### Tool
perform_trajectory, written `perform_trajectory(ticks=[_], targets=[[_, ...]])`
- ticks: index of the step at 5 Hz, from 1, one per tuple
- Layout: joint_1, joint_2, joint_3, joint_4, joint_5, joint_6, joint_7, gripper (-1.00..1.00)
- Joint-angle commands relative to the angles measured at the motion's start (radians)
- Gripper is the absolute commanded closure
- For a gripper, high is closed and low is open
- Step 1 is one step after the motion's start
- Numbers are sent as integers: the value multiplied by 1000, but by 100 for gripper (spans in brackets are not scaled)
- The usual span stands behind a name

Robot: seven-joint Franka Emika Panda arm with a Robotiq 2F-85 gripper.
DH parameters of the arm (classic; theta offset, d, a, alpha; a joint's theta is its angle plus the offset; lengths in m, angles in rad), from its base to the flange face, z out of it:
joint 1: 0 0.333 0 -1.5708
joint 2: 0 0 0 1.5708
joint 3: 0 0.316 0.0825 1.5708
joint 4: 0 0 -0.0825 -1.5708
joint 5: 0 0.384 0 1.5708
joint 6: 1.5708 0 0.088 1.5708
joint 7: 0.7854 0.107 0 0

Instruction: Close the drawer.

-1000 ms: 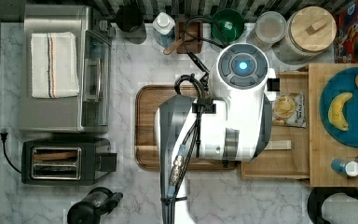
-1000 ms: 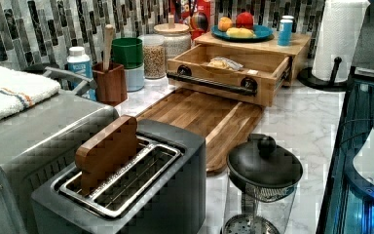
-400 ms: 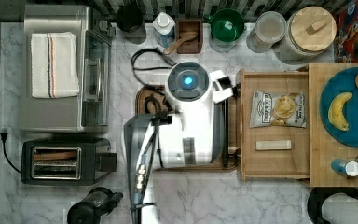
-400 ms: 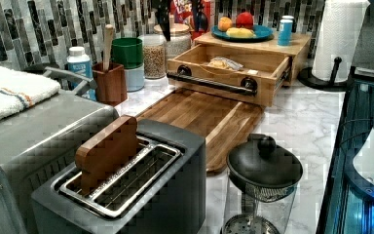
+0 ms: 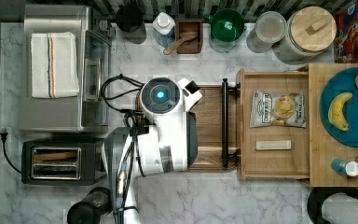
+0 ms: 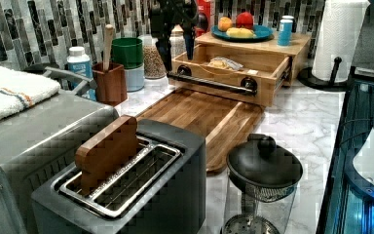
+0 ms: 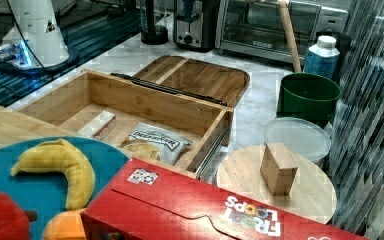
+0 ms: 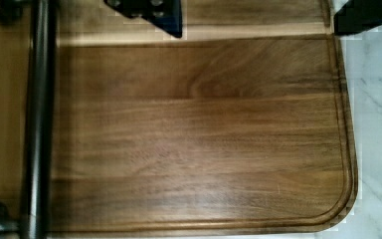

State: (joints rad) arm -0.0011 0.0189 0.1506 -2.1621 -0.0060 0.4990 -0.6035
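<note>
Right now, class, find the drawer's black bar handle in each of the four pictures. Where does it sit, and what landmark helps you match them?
Top view: the black bar handle runs vertically, right of centre.
Left view: it crosses the drawer front, upper centre.
Right view: it lies along the drawer's far side.
Wrist view: it is a dark vertical bar.
Shared landmark: the walnut tray beside the handle.

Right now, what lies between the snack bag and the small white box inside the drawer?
Nothing: in the top view, bare drawer floor separates the snack bag from the white box.
</note>
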Motion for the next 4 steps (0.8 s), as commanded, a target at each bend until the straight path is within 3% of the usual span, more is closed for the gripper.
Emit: perform_trajectory(ticks=[1, 4], targets=[[-13, 48, -16, -79, -79, 232, -39, 100], [-79, 159, -47, -35, -136, 284, -99, 100]])
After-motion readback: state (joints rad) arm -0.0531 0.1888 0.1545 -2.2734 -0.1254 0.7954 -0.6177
